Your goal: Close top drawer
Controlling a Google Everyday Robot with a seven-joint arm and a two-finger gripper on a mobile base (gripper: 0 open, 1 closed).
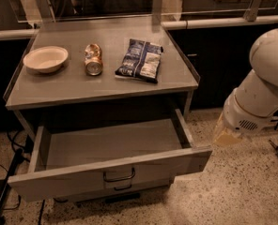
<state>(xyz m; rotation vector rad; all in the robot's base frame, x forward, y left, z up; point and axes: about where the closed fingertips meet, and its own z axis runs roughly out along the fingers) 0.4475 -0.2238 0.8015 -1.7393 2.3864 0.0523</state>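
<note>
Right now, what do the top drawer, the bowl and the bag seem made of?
The top drawer: likely wood or laminate board, matte grey, flat walls. The bowl: pale, smooth, perhaps ceramic or plastic. The bag: glossy crinkled foil or plastic film. The gripper hangs right of the drawer, apart from it.

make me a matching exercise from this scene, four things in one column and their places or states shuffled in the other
1 bowl
2 can
3 top drawer
4 gripper

a pulled out under the tabletop
b beside the drawer's right end, above the floor
c left part of the tabletop
d between bowl and chip bag

Pairs: 1-c; 2-d; 3-a; 4-b
</note>
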